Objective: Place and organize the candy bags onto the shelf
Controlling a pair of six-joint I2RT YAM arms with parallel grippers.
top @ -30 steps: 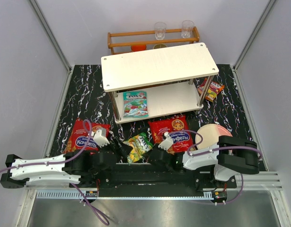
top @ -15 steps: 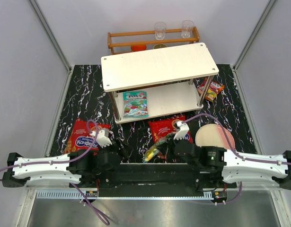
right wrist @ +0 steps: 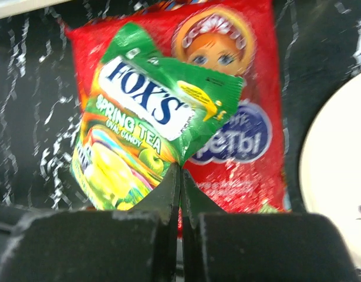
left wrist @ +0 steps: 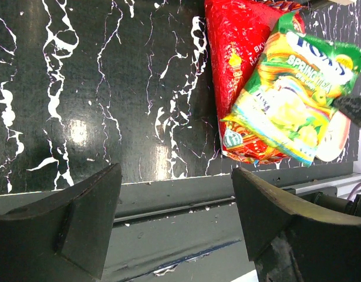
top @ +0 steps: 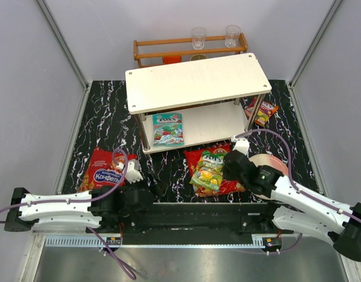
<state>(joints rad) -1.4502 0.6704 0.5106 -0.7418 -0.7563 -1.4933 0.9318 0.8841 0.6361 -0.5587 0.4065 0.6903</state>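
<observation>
Nearest the bases, the left end effector (left wrist: 175, 182) sat low over the counter (left wrist: 110, 88), jaws wide apart and empty. Just beyond it, the right end effector (right wrist: 181, 176) was clamped on one long edge of the green-yellow bag (right wrist: 139, 129). The bag lay over the large red bag (right wrist: 245, 135), and whether it was clear of it could not be told. Its long axis ran roughly near-to-far, across the fingers. The shelf (top: 198, 82) stood beyond and slightly left of that grip. Its lower tier (top: 212, 122) faced the arm, with the teal bag (top: 167, 129) on its left part. The right arm, reaching diagonally in from the right, was plainly the farther one.
</observation>
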